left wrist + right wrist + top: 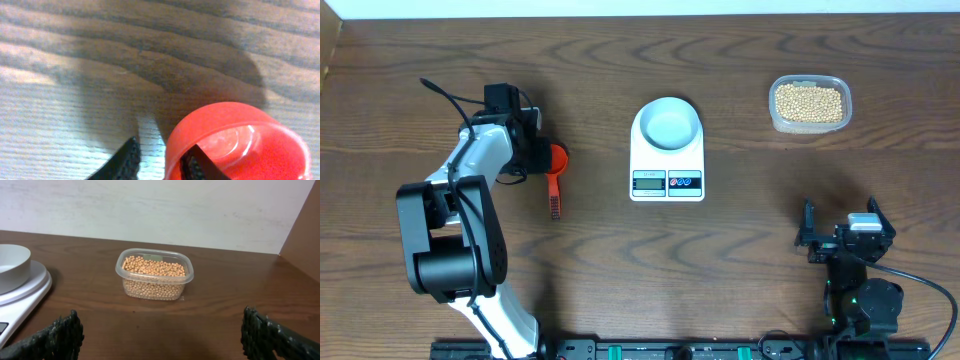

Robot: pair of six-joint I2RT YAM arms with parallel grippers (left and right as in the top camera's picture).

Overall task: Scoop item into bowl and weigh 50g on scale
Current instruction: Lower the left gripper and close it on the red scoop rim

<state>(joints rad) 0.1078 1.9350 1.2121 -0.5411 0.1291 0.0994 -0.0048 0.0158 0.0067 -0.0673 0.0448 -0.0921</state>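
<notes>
A red scoop [557,157] lies left of the scale [667,182]. My left gripper [542,153] is down over its cup. In the left wrist view the gripper [165,146] straddles the wall of the scoop [240,145]: one finger is inside the cup, the other [127,157] outside with a strip of table showing between it and the wall. The pale bowl [667,123] stands on the scale. The item [808,102] fills a clear tub at the far right. My right gripper [844,238] rests open near the front right, holding nothing.
From the right wrist, the tub of beans [154,267] sits ahead on the dark wood table, with the bowl [12,265] and the scale [20,297] at the left edge. A pale wall runs behind the table's far edge.
</notes>
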